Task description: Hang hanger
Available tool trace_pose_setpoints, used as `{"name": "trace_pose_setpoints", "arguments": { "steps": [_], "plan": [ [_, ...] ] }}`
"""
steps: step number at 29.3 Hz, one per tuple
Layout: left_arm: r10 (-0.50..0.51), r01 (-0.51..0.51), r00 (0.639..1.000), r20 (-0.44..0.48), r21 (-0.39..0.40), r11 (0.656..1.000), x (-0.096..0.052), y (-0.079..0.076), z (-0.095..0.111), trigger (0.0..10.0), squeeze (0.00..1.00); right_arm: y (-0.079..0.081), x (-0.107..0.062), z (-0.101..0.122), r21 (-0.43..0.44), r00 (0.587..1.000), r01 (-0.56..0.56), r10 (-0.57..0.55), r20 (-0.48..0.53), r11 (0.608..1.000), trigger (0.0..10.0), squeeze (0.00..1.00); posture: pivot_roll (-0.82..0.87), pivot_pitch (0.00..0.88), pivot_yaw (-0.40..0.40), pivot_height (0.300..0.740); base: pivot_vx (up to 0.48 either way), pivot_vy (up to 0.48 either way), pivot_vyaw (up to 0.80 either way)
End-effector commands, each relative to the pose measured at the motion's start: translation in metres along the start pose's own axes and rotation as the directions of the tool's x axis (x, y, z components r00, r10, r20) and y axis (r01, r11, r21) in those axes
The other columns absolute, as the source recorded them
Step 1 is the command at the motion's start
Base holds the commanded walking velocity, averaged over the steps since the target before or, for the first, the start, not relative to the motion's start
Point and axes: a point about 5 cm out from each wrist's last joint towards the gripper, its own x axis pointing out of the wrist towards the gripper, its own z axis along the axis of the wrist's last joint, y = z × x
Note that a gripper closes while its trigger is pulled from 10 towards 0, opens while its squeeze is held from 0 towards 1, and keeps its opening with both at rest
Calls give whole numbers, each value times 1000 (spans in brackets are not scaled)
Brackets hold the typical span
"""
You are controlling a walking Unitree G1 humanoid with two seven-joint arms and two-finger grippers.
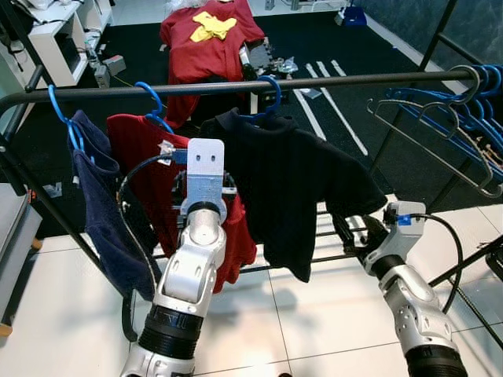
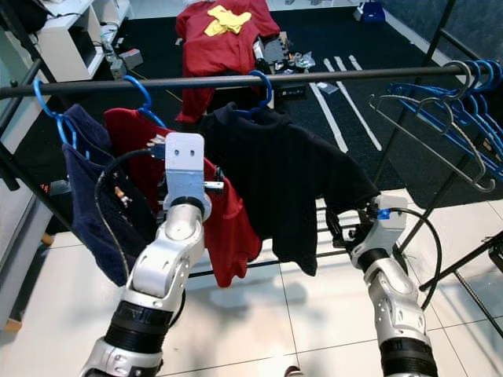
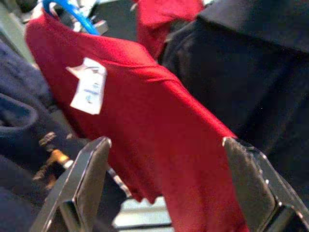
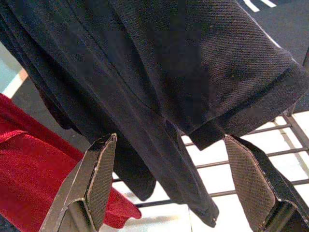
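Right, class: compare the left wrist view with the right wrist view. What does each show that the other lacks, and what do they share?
Left wrist view alone: a white label on the red cotton T-shirt, the curved blue plastic hanger above it, and a navy blue garment beside it.

Right wrist view alone: a sleeve of the short-sleeved black polo shirt.

Both: the red T-shirt next to the black polo shirt, framed by an open pincer, left pincer and right pincer, holding nothing.
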Motion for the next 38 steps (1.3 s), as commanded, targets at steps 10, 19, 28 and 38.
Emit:
{"name": "trace_pose_setpoints", "arguments": {
  "steps": [10,19,28,38],
  "plan": [
    [51,-51,999,-13,15,999,6,-3,7,10000,0,1,-4,-5,18,1000,6,-6,-7,1000,10000,0,-62,177,55,740,0,0,0],
    [36,-36,999,-13,-12,999,3,-8,10,10000,0,2,-4,-5,21,1000,4,-3,-8,1000,10000,0,-65,181,53,740,0,0,0],
    [-66,65,998,-4,-73,995,-3,-22,16,10000,0,2,-5,-6,28,1000,6,-6,-5,1000,10000,0,-63,189,57,740,0,0,0],
    [-147,146,989,1,-96,985,-7,-30,16,10000,0,3,-5,-6,38,1000,8,-8,-2,999,10000,0,-61,192,60,740,0,0,0]
  ]
}}
